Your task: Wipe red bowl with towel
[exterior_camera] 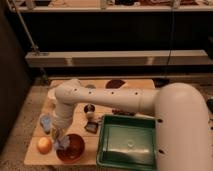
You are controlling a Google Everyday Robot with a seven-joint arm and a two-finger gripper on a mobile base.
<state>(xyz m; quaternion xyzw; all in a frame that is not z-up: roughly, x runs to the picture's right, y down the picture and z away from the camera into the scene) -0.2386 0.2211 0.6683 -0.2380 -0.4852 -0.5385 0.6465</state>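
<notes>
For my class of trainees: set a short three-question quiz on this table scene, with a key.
1. True or false: the fingers of the gripper are spread wide, holding nothing.
2. What lies just left of the red bowl? A) green tray B) orange fruit C) dark maroon bowl
3. Where is the towel?
Key: 1 false, the gripper is shut on the towel; 2 B; 3 at the red bowl's left rim, in the gripper.
</notes>
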